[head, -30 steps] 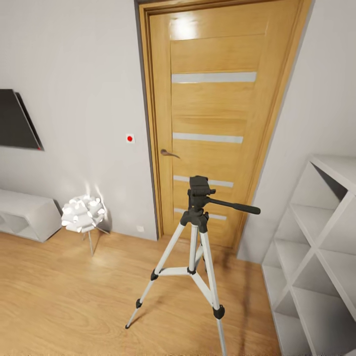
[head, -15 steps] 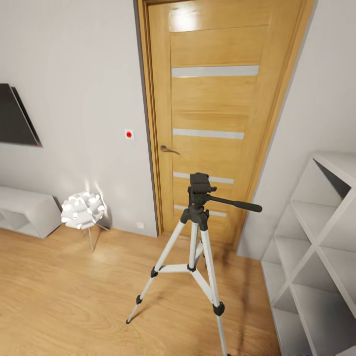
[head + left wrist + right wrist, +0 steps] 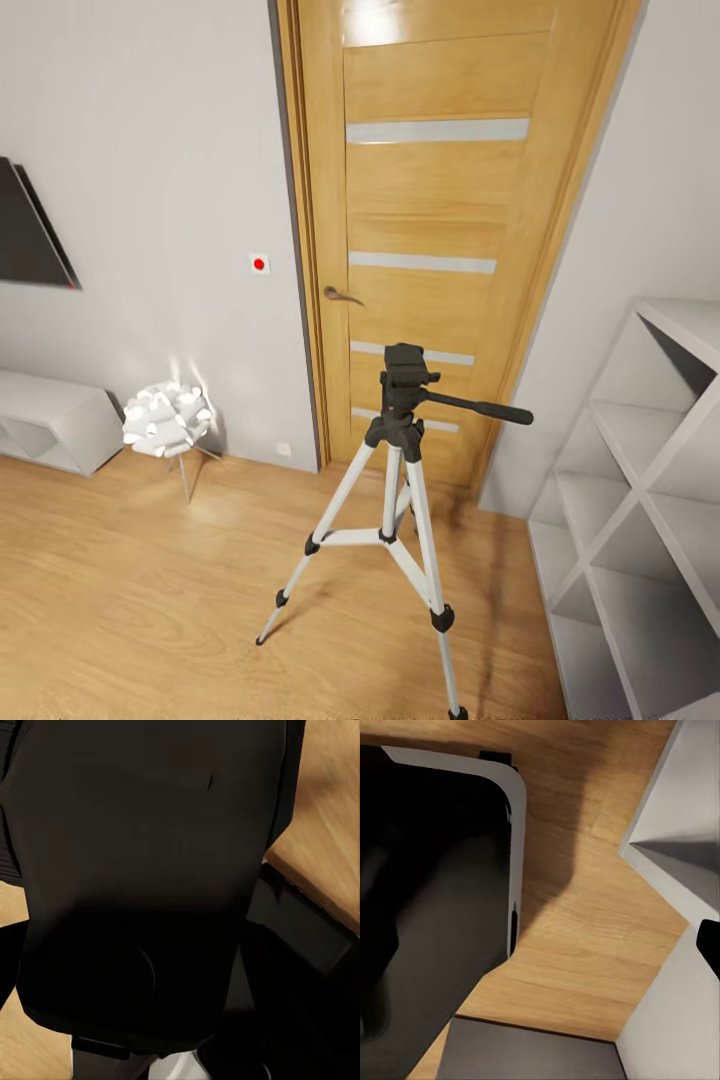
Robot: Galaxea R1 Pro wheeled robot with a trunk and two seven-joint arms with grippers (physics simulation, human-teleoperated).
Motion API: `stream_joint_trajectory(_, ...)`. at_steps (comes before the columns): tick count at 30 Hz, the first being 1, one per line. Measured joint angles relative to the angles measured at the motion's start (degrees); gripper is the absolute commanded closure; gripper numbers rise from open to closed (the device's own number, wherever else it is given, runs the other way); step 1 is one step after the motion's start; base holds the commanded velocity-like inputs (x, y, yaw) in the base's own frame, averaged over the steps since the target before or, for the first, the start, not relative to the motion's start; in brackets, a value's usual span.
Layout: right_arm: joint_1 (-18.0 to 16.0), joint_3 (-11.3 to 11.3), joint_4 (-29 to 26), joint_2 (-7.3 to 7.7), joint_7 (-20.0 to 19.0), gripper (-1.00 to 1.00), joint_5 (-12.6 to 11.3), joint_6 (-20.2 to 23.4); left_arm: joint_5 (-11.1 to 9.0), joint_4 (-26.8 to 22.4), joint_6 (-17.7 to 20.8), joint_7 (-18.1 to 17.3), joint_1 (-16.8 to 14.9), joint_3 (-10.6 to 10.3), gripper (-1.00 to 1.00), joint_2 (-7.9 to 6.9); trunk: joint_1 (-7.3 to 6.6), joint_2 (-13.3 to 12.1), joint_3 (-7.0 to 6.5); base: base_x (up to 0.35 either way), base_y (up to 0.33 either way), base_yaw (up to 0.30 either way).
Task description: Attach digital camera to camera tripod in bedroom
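Observation:
The camera tripod (image 3: 401, 398) stands on the light wood floor in front of the oak door (image 3: 440, 200), in the middle of the head view. Its three silver-white legs are spread, and its black head is bare on top. The long black pan bar (image 3: 480, 407) points right. Close in front of the left wrist camera hangs a chunky black body with a ribbed edge, the digital camera (image 3: 142, 870). It is held above the floor, and the fingers around it are lost in the dark. In the right wrist view a black tip (image 3: 711, 945) shows at the picture's edge.
A white open shelf unit (image 3: 640, 500) stands right of the tripod and also appears in the right wrist view (image 3: 675, 810). Left of the door are a white ball lamp (image 3: 165, 418), a low white cabinet (image 3: 50, 420) and a wall screen (image 3: 25, 230). Bare floor lies left of the tripod.
The whole head view has shifted a little, and the door and tripod now look slightly nearer. That is the camera moving. Nothing in the room has moved.

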State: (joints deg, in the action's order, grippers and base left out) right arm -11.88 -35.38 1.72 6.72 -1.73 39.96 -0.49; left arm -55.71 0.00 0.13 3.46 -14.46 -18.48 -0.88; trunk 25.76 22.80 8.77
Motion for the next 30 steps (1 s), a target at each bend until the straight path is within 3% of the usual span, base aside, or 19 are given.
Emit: stream_joint_trajectory(30, 0.0, 0.0, 0.0, 0.14, 0.0, -1.00, 0.1, -0.5, 0.0, 0.0, 0.0, 0.1, 0.0, 0.0, 1.00, 0.00, 0.00, 0.0, 2.74, 0.000, 0.000, 0.000)
